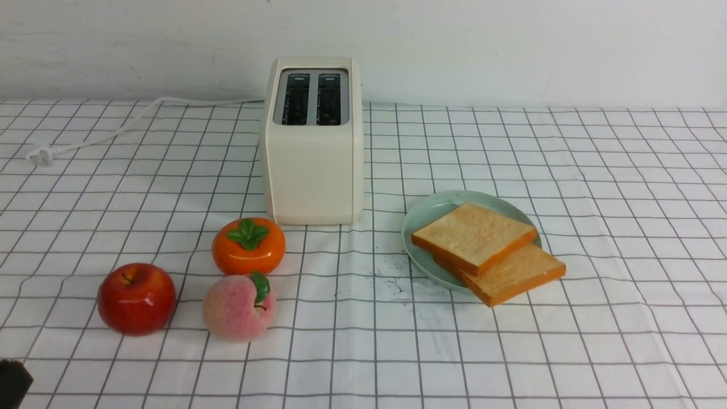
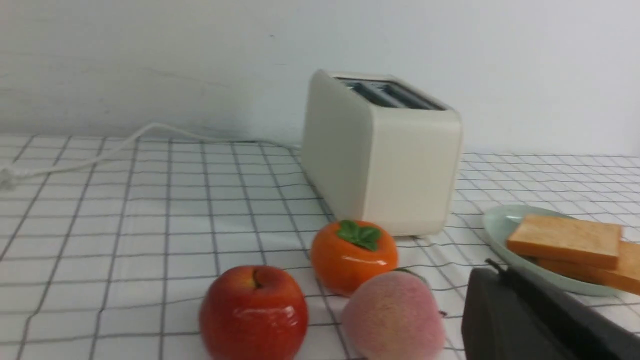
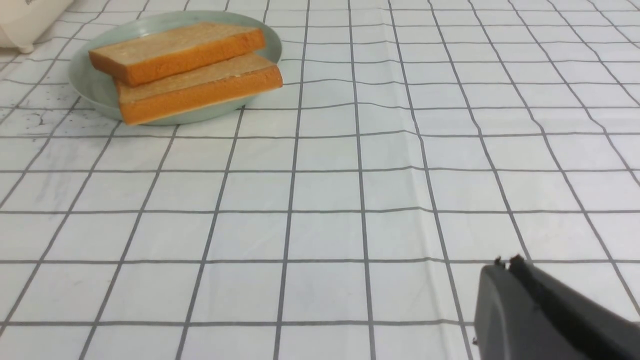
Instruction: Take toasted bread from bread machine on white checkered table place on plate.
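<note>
Two slices of toasted bread lie stacked on the mint-green plate [image 1: 423, 218]: the upper slice [image 1: 474, 236] overlaps the lower slice [image 1: 514, 274], which juts over the plate's near right rim. Behind and left stands the cream bread machine [image 1: 312, 142], both slots dark and empty. The white checkered table [image 1: 596, 227] carries it all. My left gripper [image 2: 500, 272] is shut and holds nothing, raised at the near left, close to the peach. Also shut and empty, my right gripper [image 3: 505, 262] hangs over bare cloth well short of the plate [image 3: 90, 85] and bread [image 3: 175, 47].
A red apple [image 1: 136, 298], a pink peach [image 1: 238, 307] and an orange persimmon [image 1: 248, 245] sit in front of the toaster's left side. The white cord with its plug [image 1: 40, 154] trails across the far left. A white wall stands behind the table.
</note>
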